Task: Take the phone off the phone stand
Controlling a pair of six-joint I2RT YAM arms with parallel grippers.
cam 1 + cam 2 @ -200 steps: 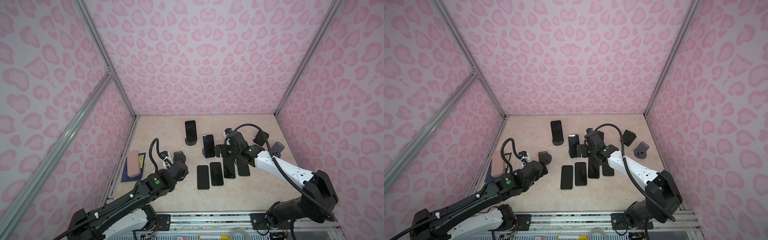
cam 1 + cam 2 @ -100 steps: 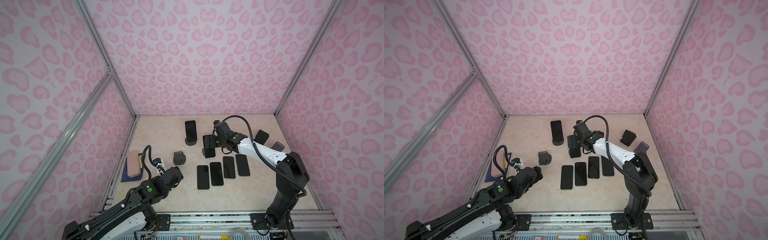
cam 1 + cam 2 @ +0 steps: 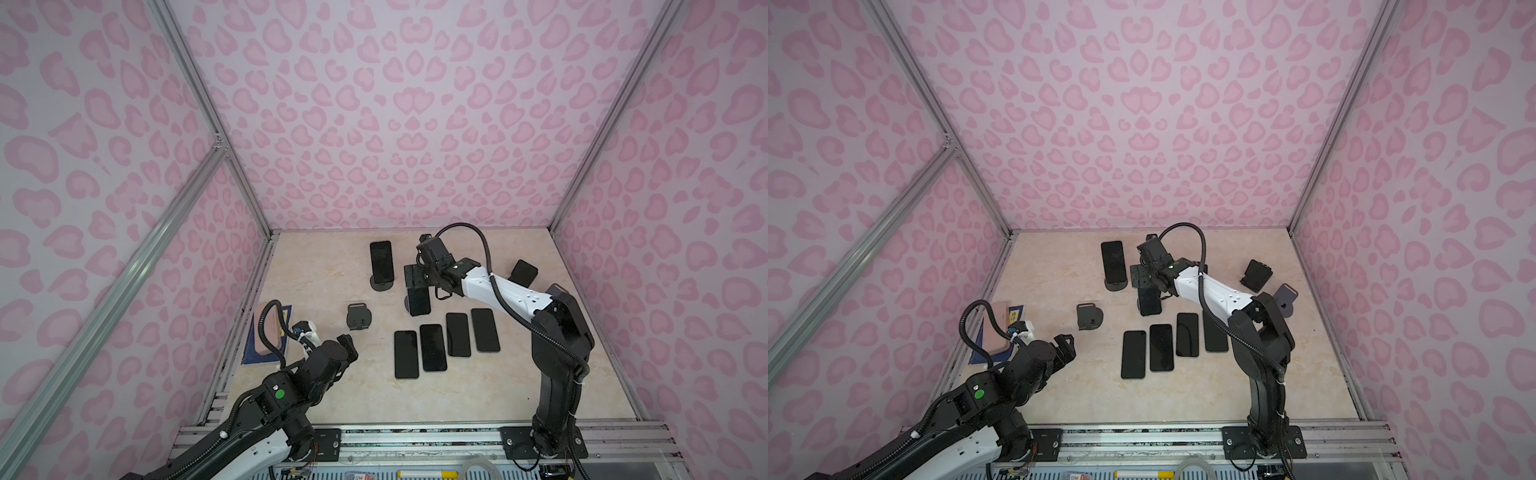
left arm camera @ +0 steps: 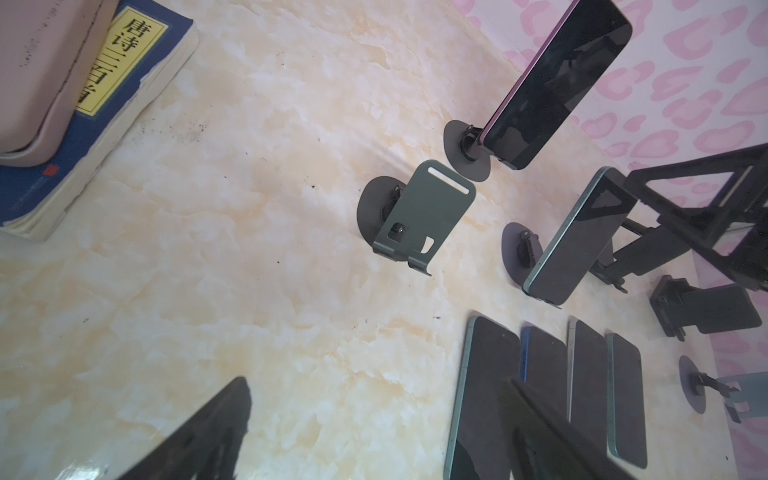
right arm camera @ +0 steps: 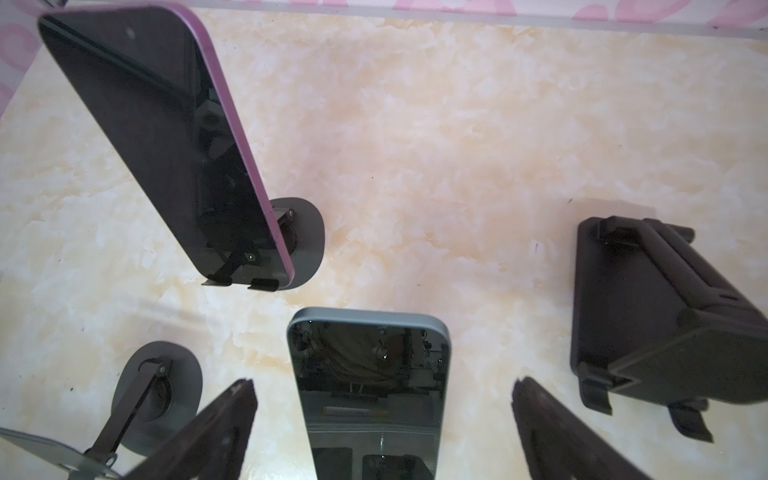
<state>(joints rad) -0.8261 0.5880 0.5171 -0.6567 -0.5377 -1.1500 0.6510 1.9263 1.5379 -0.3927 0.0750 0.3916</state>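
Observation:
Two phones stand on stands. The teal-edged phone leans on its round-based stand mid-table. My right gripper is open and hangs over this phone's top end. Its fingers flank the phone's sides with gaps, not touching. A purple-edged phone sits on another stand behind and to the left. My left gripper is open and empty near the front left.
An empty grey stand sits left of centre. Several phones lie flat in a row toward the front. A black folding stand and a grey stand are at the right. A blue book with a pink case lies at the left edge.
My right gripper swung from above the flat phones back and left to over the teal-edged phone on its stand. My left arm drew back from the empty stand toward the front left.

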